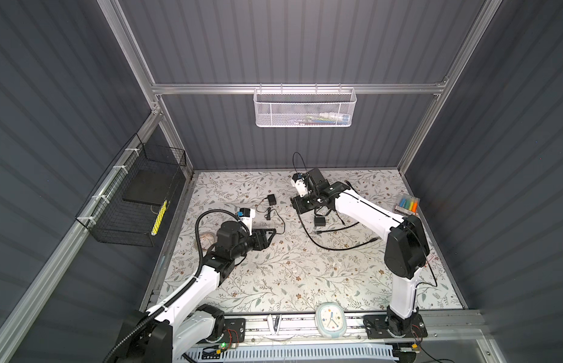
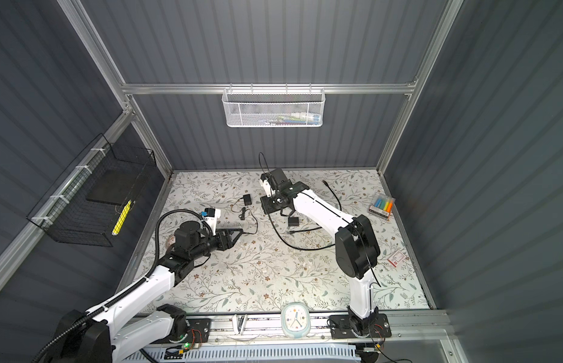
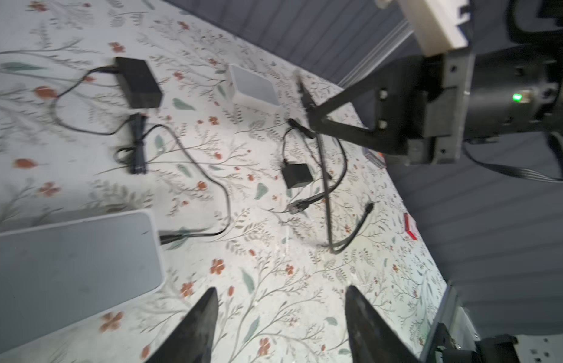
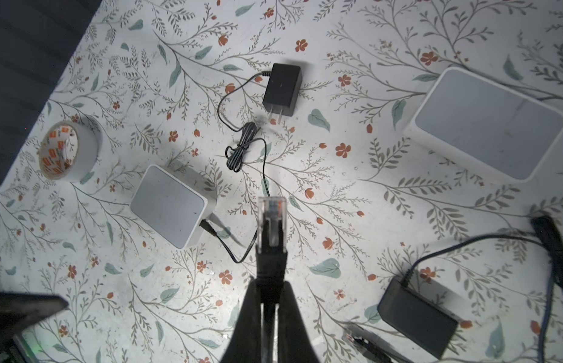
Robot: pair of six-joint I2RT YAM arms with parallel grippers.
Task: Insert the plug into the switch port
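My right gripper (image 4: 270, 290) is shut on the black boot of the plug (image 4: 271, 217), whose clear end sticks out ahead of the fingers. It hangs above the floral table, with the black cable trailing down behind it. Two white switch boxes lie below. The smaller switch (image 4: 171, 206), with a thin power lead in its side, is close beside the plug's tip; the larger one (image 4: 490, 124) is farther off. No port faces the cameras. My left gripper (image 3: 280, 290) is open and empty beside a white switch (image 3: 69, 267). In both top views the right gripper (image 1: 297, 204) (image 2: 267, 204) is at mid-table.
A black power adapter (image 4: 281, 88) with a bundled lead lies past the plug. A second adapter (image 4: 418, 320) and loose black cables (image 1: 324, 242) lie near the right arm. A tape roll (image 4: 69, 151), a marker box (image 1: 407, 204), a red card (image 2: 396, 258) and a clock (image 1: 330, 320) sit around the edges.
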